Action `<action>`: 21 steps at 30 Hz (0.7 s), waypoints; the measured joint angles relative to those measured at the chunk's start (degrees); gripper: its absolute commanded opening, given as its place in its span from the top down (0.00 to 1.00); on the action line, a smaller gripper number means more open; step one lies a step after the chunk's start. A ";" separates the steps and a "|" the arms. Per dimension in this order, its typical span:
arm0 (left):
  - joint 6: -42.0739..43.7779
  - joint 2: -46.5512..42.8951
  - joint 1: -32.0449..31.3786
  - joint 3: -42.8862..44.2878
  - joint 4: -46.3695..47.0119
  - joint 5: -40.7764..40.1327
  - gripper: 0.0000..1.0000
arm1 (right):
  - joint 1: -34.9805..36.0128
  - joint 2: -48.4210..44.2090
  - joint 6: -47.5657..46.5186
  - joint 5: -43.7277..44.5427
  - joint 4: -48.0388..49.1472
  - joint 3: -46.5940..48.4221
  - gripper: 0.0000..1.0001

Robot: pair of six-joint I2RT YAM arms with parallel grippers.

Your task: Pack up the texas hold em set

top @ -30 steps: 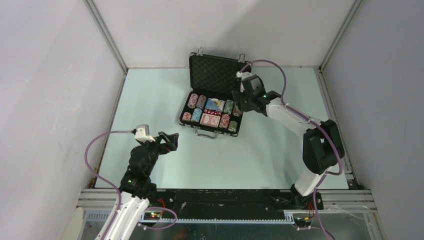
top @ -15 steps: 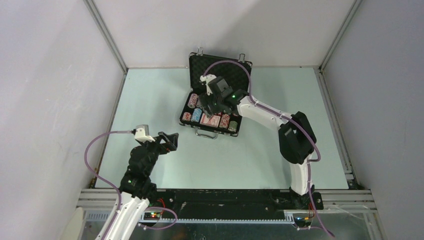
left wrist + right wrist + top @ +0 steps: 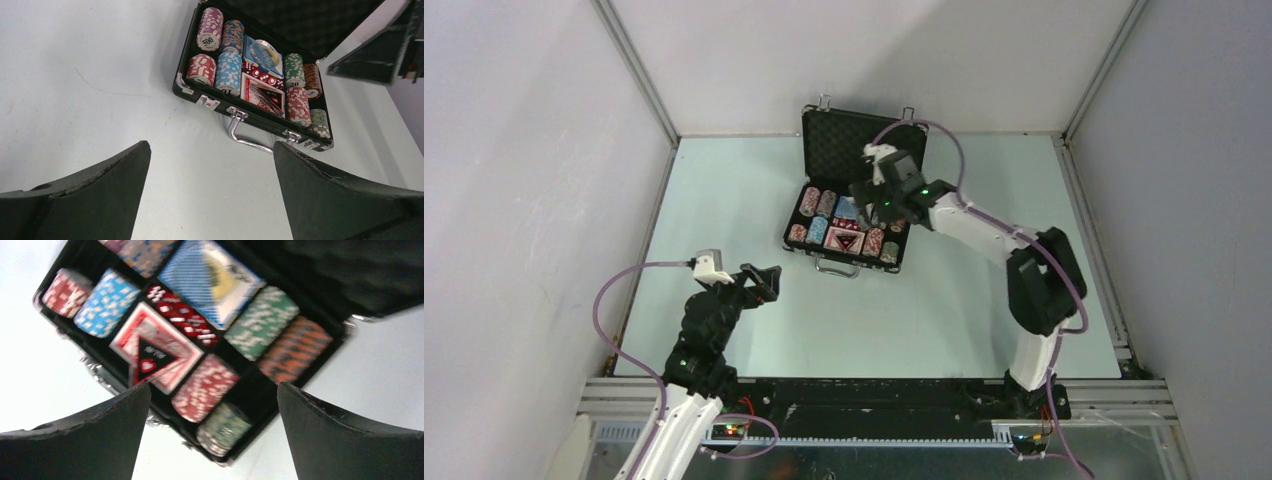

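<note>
The black briefcase (image 3: 844,258) lies open at the far middle of the table, its foam lid (image 3: 844,148) upright. Inside are multicoloured chip stacks (image 3: 229,72), a blue card deck (image 3: 263,51), red dice (image 3: 256,73) and a red card deck (image 3: 261,93). In the blurred right wrist view the small black triangular piece (image 3: 150,354) lies on the red deck (image 3: 175,367). My right gripper (image 3: 871,207) hovers open and empty over the case's right half (image 3: 212,405). My left gripper (image 3: 764,283) is open and empty above bare table in front of the metal handle (image 3: 245,137).
The table (image 3: 944,310) is pale green, walled by white panels on the left, back and right. A metal frame rail (image 3: 874,385) runs along the near edge by the arm bases. The right arm's dark link (image 3: 380,55) shows beyond the case in the left wrist view.
My right arm swung left from the case's right edge across the case, then came back a little right. It now hovers over the right half. The left arm has not moved.
</note>
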 measured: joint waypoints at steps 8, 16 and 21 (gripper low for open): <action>0.00 0.00 0.00 0.00 0.02 0.00 0.00 | -14.21 -11.91 4.55 -4.61 6.14 -9.35 0.10; 0.02 0.79 0.00 0.00 0.07 0.04 0.00 | -10.88 -13.18 5.09 -10.97 6.23 -10.45 0.22; 0.00 0.79 0.00 0.00 0.11 0.04 0.00 | -1.92 -13.09 6.36 -10.97 6.03 -12.37 0.32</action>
